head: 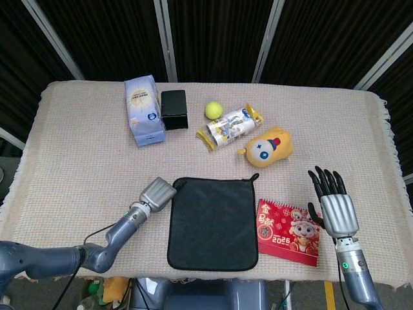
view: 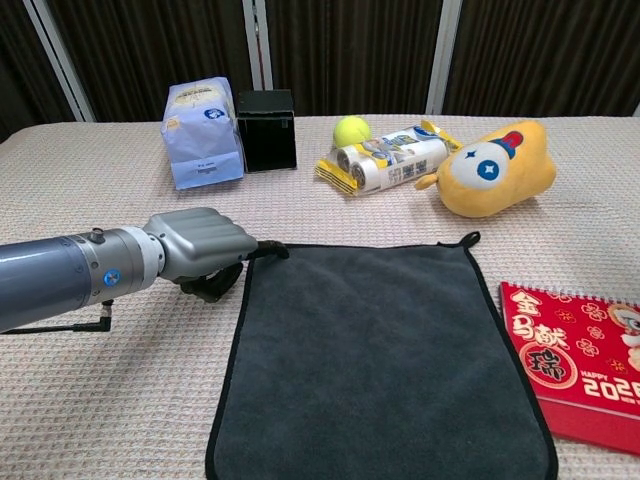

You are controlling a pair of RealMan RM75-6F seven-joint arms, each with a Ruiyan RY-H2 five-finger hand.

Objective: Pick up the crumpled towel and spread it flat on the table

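A dark grey towel (head: 213,223) (view: 380,350) lies spread flat near the table's front edge, with a small loop at its far right corner. My left hand (head: 158,194) (view: 200,245) sits at the towel's far left corner, fingers curled in, gripping that corner. My right hand (head: 334,206) is held off to the right of the towel, beyond the red calendar, fingers spread and holding nothing. The chest view does not show the right hand.
A red calendar (head: 289,232) (view: 580,365) lies just right of the towel. Along the back stand a blue tissue pack (head: 143,110), a black box (head: 174,110), a tennis ball (head: 213,109), a snack pack (head: 232,126) and a yellow plush toy (head: 268,147).
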